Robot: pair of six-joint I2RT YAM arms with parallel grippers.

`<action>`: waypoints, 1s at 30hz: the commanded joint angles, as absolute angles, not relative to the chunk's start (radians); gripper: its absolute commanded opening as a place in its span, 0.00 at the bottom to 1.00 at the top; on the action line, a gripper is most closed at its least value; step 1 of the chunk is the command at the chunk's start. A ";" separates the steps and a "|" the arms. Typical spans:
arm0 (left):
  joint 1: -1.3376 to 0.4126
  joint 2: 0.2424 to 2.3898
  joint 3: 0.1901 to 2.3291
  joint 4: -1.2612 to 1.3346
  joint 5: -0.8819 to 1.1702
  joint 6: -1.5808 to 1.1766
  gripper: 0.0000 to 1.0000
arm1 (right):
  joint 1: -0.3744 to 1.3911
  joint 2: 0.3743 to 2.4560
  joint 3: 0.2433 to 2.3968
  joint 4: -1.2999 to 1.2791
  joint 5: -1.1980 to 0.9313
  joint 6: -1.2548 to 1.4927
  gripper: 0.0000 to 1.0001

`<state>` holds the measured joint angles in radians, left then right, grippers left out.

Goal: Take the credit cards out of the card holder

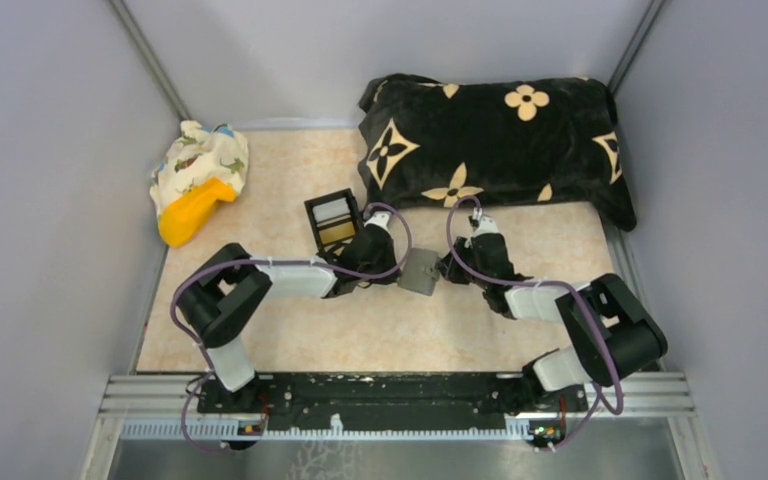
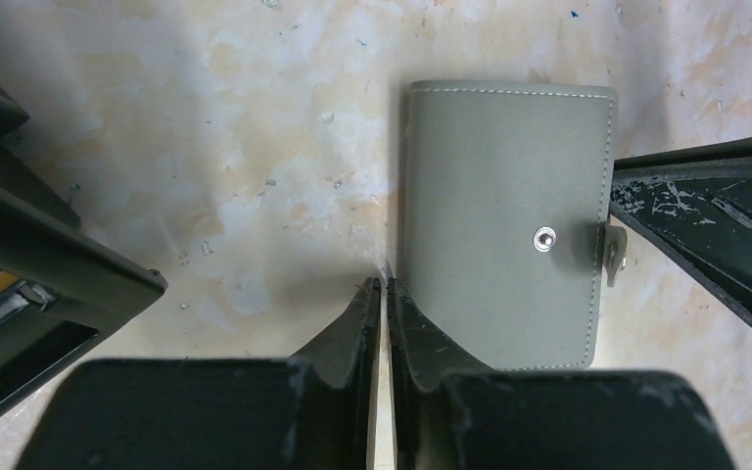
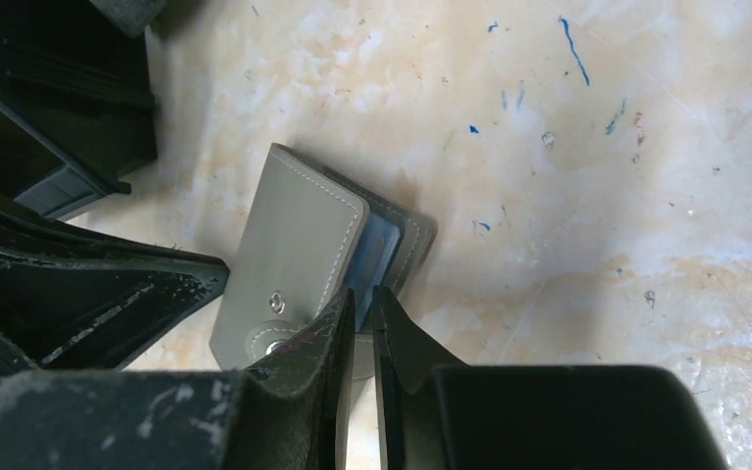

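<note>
The grey card holder lies on the marbled table between my two grippers. Its snap tab is undone and the top flap is slightly lifted. A light-blue strip shows in the opening; no credit cards show. My left gripper is shut, its tips at the holder's left edge with nothing between them. My right gripper is nearly closed at the flap's free edge, one finger on top of the flap and the other by the blue opening. In the top view, the left gripper and right gripper flank the holder.
A black box with gold and silvery compartments stands just behind the left gripper. A black pillow with beige flowers fills the back right. A patterned cloth with a yellow object lies at the back left. Grey walls close in both sides.
</note>
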<state>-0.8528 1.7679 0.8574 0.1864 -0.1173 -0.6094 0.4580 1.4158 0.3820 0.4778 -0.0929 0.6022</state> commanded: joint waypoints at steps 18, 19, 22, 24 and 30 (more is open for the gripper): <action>-0.866 1.820 0.876 0.227 0.016 -0.614 0.30 | 0.556 1.360 0.491 0.518 -0.166 0.564 0.13; -0.866 1.818 0.871 0.241 0.028 -0.611 0.31 | 0.559 1.366 0.494 0.517 -0.166 0.562 0.13; -0.867 1.810 0.861 0.267 0.065 -0.612 0.33 | 0.573 1.394 0.497 0.523 -0.158 0.558 0.14; -0.868 1.803 0.856 0.278 0.078 -0.610 0.35 | 0.575 1.420 0.496 0.530 -0.158 0.560 0.14; -0.868 1.765 0.831 0.290 0.083 -0.575 0.46 | 0.603 1.488 0.510 0.522 -0.157 0.545 0.14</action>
